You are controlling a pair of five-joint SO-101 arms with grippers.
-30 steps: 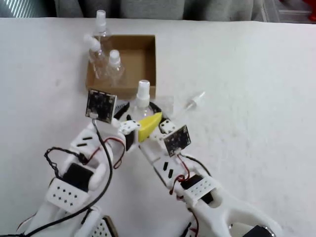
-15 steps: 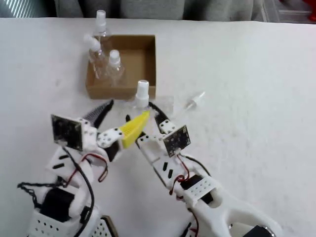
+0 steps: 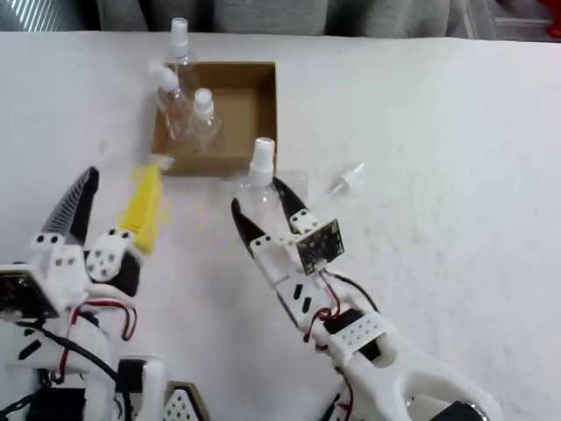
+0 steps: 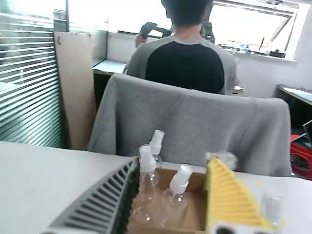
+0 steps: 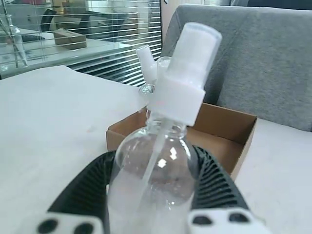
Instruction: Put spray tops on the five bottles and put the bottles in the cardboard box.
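Observation:
A clear bottle with a white spray top (image 3: 260,171) stands just in front of the cardboard box (image 3: 250,96). My right gripper (image 3: 264,210) is shut on its body, and in the right wrist view the black fingers (image 5: 87,190) hug the bottle (image 5: 156,170). Two topped bottles (image 3: 171,96) (image 3: 203,118) stand inside the box, and a third (image 3: 180,44) stands in it too, at the back. My left gripper (image 3: 110,202) is open and holds nothing, to the left of the box front. Its wrist view shows the box (image 4: 195,214) between its black and yellow fingers (image 4: 229,195).
A loose spray top (image 3: 348,178) lies on the white table right of the held bottle. A faint clear shape beside it (image 3: 301,186) may be a bottle. A grey-covered chair back (image 4: 195,122) stands beyond the table's far edge.
My left gripper let go of the spray top, opened wide and drew back to the left. The right gripper kept hold of the bottle and shifted it slightly toward the box.

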